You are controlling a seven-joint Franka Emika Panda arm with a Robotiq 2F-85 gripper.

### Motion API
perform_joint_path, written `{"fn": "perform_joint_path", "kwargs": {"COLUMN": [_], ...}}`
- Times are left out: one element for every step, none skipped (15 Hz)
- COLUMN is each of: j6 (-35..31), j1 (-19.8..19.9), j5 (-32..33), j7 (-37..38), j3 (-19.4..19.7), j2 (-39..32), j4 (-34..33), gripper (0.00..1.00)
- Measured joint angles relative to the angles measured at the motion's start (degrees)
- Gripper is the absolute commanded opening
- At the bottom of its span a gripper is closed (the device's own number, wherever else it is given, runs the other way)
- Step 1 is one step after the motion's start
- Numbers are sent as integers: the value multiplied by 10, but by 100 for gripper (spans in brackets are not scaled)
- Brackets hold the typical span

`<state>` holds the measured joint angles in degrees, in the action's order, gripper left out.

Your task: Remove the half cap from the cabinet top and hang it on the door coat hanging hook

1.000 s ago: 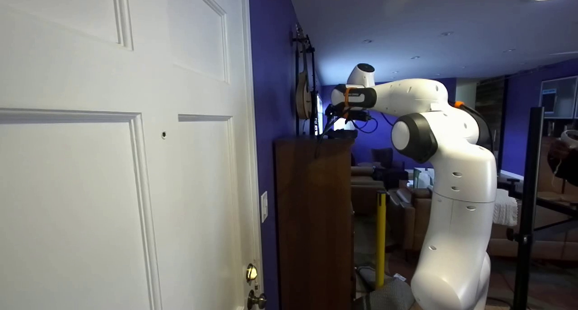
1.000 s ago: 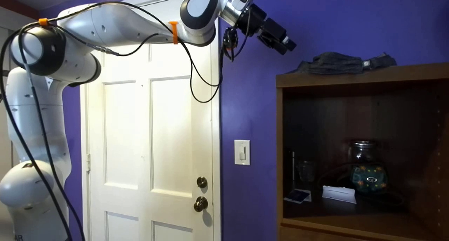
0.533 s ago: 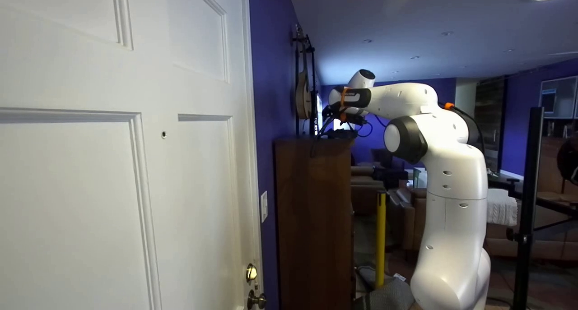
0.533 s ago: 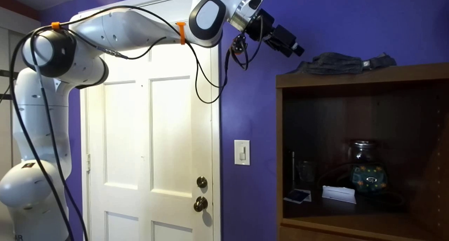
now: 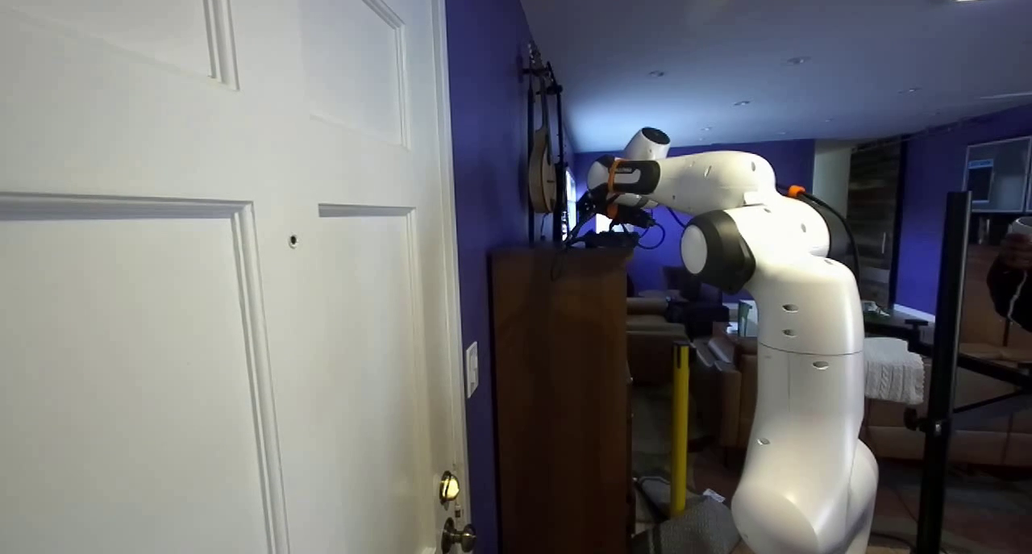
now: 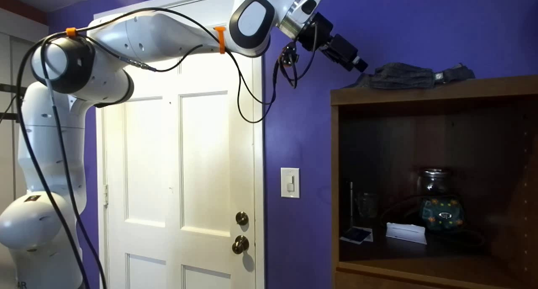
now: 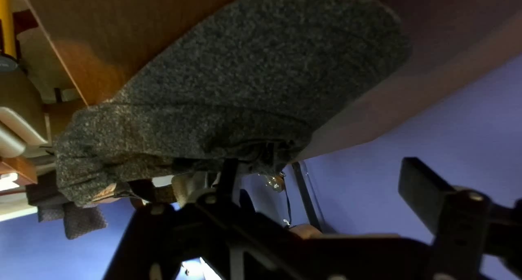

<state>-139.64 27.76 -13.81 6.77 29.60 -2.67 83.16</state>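
While the gripper [image 7: 320, 168] stands empty, jaws parted, the half cap [image 6: 407, 76] lies atop the cabinet [image 6: 420, 95], just ahead of and below them, its long axis in an exterior view running away from the jaws, so a forward, downward reach seems due.

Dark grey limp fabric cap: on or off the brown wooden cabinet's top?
On: in an exterior view the cap rests atop the cabinet; in the wrist view the black two-finger gripper is open.
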Motion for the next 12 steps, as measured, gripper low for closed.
{"fn": "perform_joint_path", "kwargs": {"j6": [4, 6, 6, 6, 6, 6, 6, 7, 8, 9, 11, 16], "j1": [6, 13, 19, 25, 31, 37, 44, 51, 58, 66, 74, 82], "j5": [-13, -27, -41, -54, -67, -78, -88, -95, -102, -108, -112, -114], "j7": [2, 2, 2, 2, 2, 2, 2, 3, 6, 12, 19, 26], "j3": [0, 0, 0, 0, 0, -1, -2, -3, -5, -8, -12, -15], "j2": [-8, -17, -25, -33, -40, -48, -57, -66, -74, -84, -93, -101], "j4": [-8, -17, -26, -35, -44, -54, -62, -70, -77, -86, -93, -101], "gripper": [100, 100, 100, 100, 100, 100, 100, 100, 100, 100, 100, 100]}}
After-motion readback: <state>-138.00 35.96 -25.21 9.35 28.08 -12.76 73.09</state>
